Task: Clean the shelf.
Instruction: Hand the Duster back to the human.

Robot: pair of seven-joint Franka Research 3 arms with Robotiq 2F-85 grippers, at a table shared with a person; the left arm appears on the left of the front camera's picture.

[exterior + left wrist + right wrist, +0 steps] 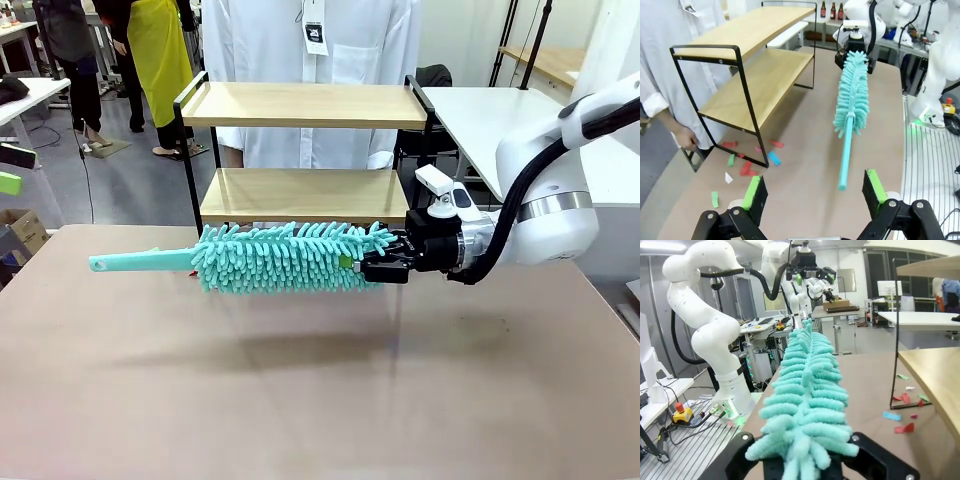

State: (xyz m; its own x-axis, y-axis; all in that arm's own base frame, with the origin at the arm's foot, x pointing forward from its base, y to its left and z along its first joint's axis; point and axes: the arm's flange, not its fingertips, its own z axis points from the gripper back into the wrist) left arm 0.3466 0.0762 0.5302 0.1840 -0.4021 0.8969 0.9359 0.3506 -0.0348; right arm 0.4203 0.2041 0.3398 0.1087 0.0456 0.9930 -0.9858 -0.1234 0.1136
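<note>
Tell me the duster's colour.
Teal all over, head and handle: the duster shows best in the front view.

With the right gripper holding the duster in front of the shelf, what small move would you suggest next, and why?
Probably lift the duster and carry it toward the shelf. The right gripper grips its fluffy end, holding it level above the table in front of the lower board, not touching it. The left gripper is open, away from the handle tip.

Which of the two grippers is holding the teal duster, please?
The right gripper holds it, shut on the fluffy end of the teal duster before the shelf. The left gripper is open, its green pads apart around nothing.
</note>
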